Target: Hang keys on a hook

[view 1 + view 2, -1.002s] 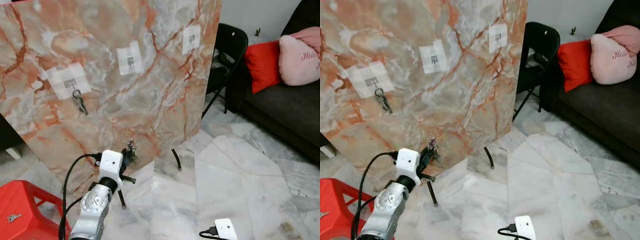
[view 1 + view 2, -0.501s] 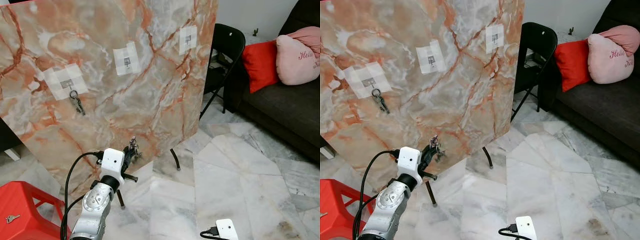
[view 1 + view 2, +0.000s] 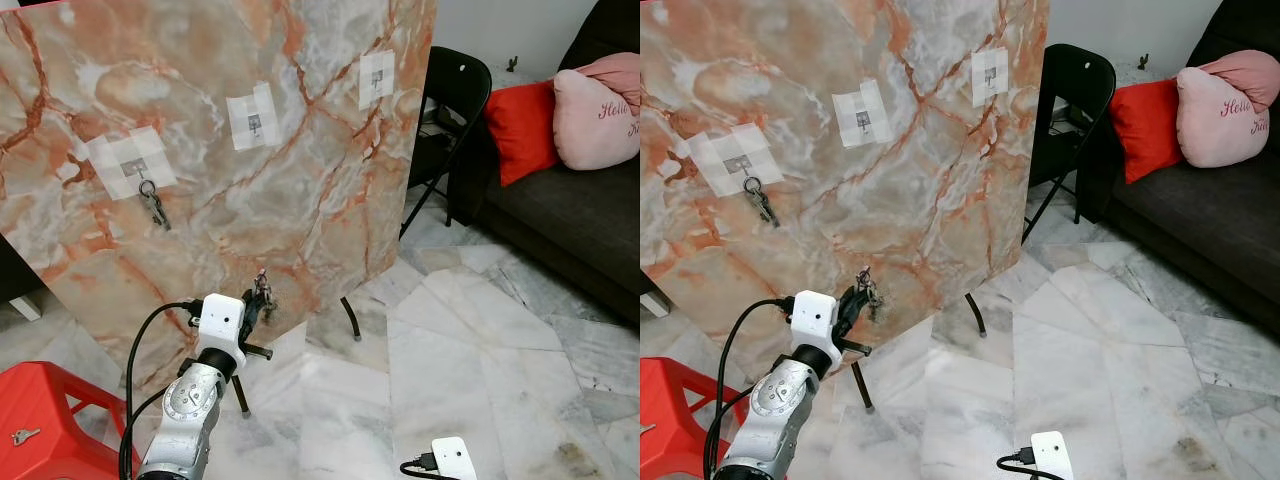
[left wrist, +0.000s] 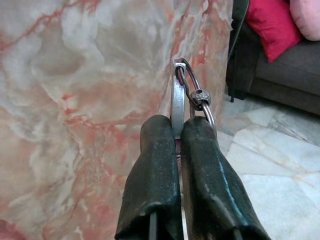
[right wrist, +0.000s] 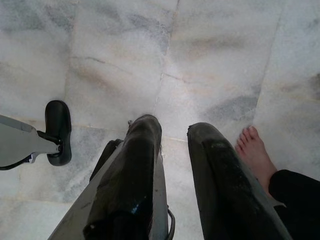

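Note:
A tilted marble-patterned board (image 3: pixel 300 170) carries three small hooks on taped white patches: a left hook (image 3: pixel 135 168), a middle hook (image 3: pixel 251 122) and a right hook (image 3: pixel 377 77). One set of keys (image 3: pixel 153 207) hangs from the left hook. My left gripper (image 3: pixel 258 300) is raised in front of the board's lower part, shut on a second set of keys (image 4: pixel 186 97); the flat key sits between the fingers (image 4: pixel 155 170) and its ring with a bead sticks out past the tips. My right gripper (image 5: pixel 172 127) hangs open over the marble floor.
A red stool (image 3: pixel 45 430) with a key on it stands at the lower left. A black folding chair (image 3: pixel 450 110) is behind the board, and a dark sofa (image 3: pixel 570 215) with red and pink cushions is at the right. A person's bare foot (image 5: pixel 255 152) is near my right gripper.
My left gripper with the keys has risen slightly toward the board. The camera shifted a little at first, then held still.

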You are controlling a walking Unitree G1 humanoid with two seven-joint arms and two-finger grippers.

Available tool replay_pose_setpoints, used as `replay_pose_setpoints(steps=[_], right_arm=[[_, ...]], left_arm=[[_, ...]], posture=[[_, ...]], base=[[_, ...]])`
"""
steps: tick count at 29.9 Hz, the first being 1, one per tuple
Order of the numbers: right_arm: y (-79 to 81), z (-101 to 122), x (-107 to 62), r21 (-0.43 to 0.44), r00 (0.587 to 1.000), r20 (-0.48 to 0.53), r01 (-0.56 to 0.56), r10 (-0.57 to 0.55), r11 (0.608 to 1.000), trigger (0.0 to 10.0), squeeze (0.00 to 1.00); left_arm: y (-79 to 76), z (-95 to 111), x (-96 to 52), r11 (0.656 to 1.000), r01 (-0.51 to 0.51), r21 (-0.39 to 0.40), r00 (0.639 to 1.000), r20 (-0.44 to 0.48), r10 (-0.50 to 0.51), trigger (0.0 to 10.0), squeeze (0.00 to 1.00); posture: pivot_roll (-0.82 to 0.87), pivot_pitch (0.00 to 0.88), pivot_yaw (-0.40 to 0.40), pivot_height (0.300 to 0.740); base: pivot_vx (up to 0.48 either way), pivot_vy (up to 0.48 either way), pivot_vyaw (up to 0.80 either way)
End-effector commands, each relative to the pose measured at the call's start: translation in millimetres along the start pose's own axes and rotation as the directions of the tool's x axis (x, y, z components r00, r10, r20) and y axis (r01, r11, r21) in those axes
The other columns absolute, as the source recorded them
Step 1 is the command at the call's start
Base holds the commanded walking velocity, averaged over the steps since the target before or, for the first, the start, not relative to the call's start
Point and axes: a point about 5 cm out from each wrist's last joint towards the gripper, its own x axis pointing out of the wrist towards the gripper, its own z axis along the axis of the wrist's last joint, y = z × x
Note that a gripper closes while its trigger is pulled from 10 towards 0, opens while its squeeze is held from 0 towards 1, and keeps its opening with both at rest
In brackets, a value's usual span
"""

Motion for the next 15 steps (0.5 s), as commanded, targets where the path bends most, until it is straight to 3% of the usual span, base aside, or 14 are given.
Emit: replay_pose_setpoints(steps=[1, 9, 12, 15], right_arm=[[-1.2, 0.4, 0.0, -0.004, 1.000, 0.000, 0.005, -0.005, 1.000, 10.0, 0.00], [-1.6, 1.0, 0.1, -0.019, 1.000, 0.000, 0.005, -0.005, 1.000, 10.0, 0.00], [-1.8, 1.5, 0.1, -0.034, 1.000, 0.001, 0.005, -0.005, 0.999, 10.0, 0.00], [-2.1, 1.4, 0.0, -0.021, 1.000, 0.004, 0.008, -0.008, 1.000, 10.0, 0.00]], left_arm=[[2.8, 7.3, 3.4, 1.000, -0.009, 0.002, 1.000, 0.028, 0.009, 10.0, 0.00], [3.0, 8.0, 3.9, 1.000, -0.013, 0.000, 0.999, 0.031, 0.013, 10.0, 0.00], [3.2, 8.2, 4.1, 1.000, -0.014, 0.001, 0.999, 0.032, 0.014, 10.0, 0.00], [3.3, 8.8, 4.6, 1.000, -0.017, 0.002, 0.999, 0.035, 0.017, 10.0, 0.00]], posture=[[0.01, 0.000, -0.002, 0.740], [0.01, 0.000, -0.003, 0.740], [0.01, 0.000, -0.004, 0.740], [0.01, 0.000, -0.004, 0.740]], base=[[0.000, 0.000, 0.00], [0.000, 0.000, 0.00], [0.000, 0.000, 0.65], [0.241, 0.000, 0.00]])
